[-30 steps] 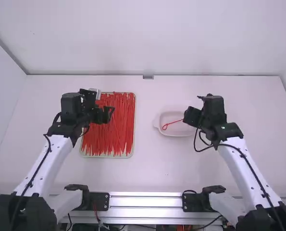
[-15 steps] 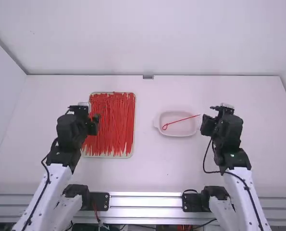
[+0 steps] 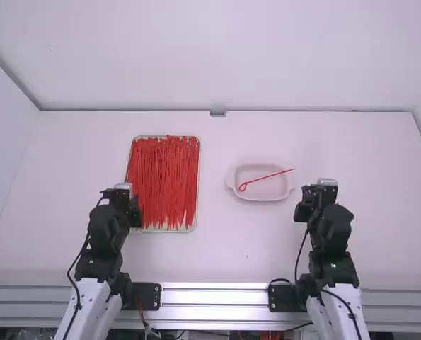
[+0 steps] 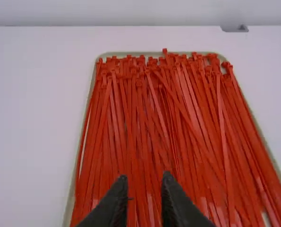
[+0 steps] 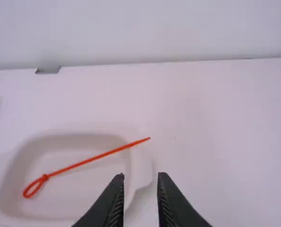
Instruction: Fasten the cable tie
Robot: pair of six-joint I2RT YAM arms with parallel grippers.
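Looking across the table (image 3: 352, 142), we judge that 1 cycle of fastening is finished. A red cable tie (image 5: 86, 162) lies in the white dish (image 5: 8, 156), its head end closed into a small loop and its straight tail resting over the rim on the right arm's side. The right gripper (image 5: 138, 178) sits raised at the near edge of that dish, apart from the tie. Its fingers are a narrow gap apart with nothing between them.

The left gripper (image 4: 142, 179) sits at the near end of the tray (image 4: 96, 64), over the pile of loose ties (image 4: 178, 123). Its fingers are also only slightly parted and hold nothing. The tips do not touch the strands below.

If more ties are to be fastened, we think the step in hand is fetching the next 1 from the tray. The strands lie packed and crossing, so the left gripper would need to open wider and single out 1 strand near its end. Lifting it free should not drag its neighbours along. After that, both grippers would have to line up the thin tail with the small head slot, which we expect to be the fussiest part
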